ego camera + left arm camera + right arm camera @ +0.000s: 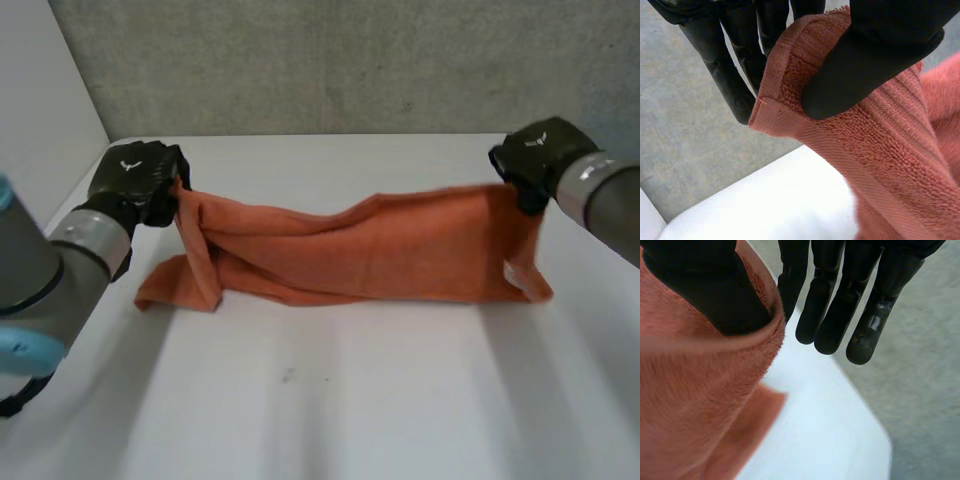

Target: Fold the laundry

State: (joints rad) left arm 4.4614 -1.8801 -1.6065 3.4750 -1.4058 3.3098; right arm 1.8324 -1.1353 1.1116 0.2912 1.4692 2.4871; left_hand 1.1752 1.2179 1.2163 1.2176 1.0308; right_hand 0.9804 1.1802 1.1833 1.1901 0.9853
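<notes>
You see towel (380,250): plain rust-orange, no print; ribbed hem band, same orange. Left hand (135,180), right hand (540,155): black, small white mark on back of each. Fingers (825,315) glossy black. Left arm (40,265), right arm (615,210) grey; light-blue cap (25,352) on left. Bench (350,420) white. Wall (350,60) mottled grey.

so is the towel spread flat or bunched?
Bunched: orange towel sags creased between the left hand and right hand, each pinching an end.

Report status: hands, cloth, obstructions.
Left hand pinching corner of orange terry towel; right hand pinching opposite end. Towel raised between them, lower edge on white table. Nothing in the way.
</notes>
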